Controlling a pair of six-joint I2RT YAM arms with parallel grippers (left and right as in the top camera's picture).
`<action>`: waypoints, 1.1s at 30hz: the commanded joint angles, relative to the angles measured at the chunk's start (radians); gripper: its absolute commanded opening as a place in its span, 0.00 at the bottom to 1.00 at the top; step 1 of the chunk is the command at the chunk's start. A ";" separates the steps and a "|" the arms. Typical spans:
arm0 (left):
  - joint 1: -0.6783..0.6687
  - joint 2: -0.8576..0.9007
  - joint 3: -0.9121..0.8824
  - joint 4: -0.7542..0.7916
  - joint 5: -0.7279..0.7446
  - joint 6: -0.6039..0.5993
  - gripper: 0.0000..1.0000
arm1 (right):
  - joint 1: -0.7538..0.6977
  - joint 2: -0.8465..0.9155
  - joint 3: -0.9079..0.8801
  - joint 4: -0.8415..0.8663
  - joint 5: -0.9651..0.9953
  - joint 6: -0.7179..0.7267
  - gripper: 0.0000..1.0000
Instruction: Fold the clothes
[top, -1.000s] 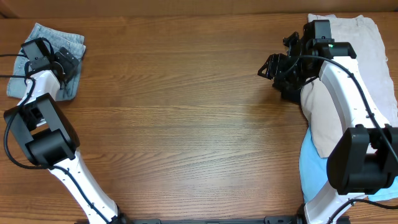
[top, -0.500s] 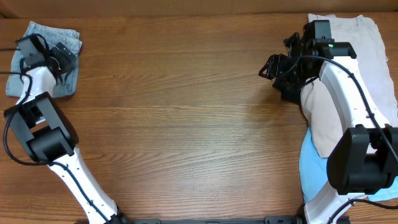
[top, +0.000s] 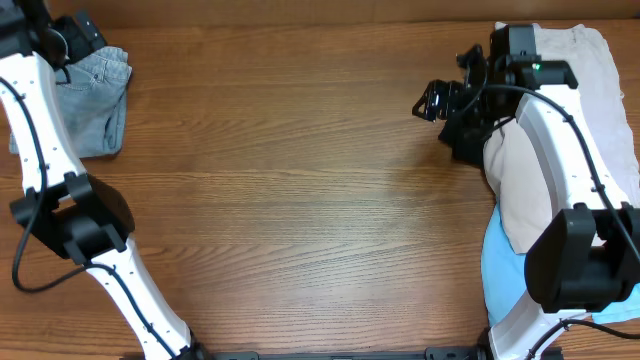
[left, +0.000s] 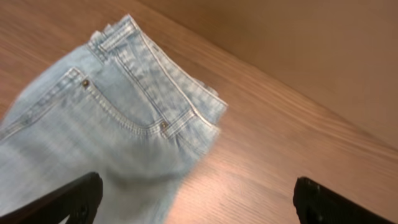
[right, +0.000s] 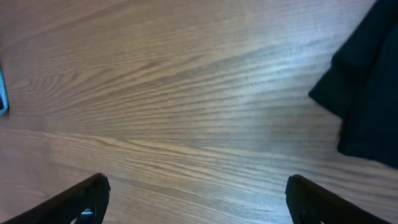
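The folded light-blue denim shorts (top: 95, 100) lie at the table's far left corner; the left wrist view shows their waistband and pocket stitching (left: 124, 106). My left gripper (top: 75, 35) is open and empty, lifted high above the shorts' far edge (left: 196, 199). My right gripper (top: 435, 103) is open and empty over bare wood (right: 196, 199), next to a black garment (top: 468, 145) that also shows in the right wrist view (right: 367, 93). Beige shorts (top: 590, 90) and a sky-blue garment (top: 500, 275) lie piled at the right edge under my right arm.
The wooden table (top: 300, 190) stretches between the two piles. The far table edge runs just behind the denim shorts.
My left gripper has lifted away from the denim shorts and drawn back toward the far left corner. The shorts shifted slightly up and left. My right gripper barely moved.
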 joint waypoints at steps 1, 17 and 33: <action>-0.031 -0.140 0.115 -0.128 0.014 0.074 1.00 | 0.042 -0.023 0.144 -0.057 0.089 -0.040 0.96; 0.040 -0.160 0.000 -0.524 -0.177 0.018 1.00 | 0.143 -0.051 0.294 -0.215 0.211 -0.043 1.00; 0.051 0.165 -0.162 -0.140 -0.288 0.217 1.00 | 0.143 -0.050 0.294 -0.327 0.261 -0.076 1.00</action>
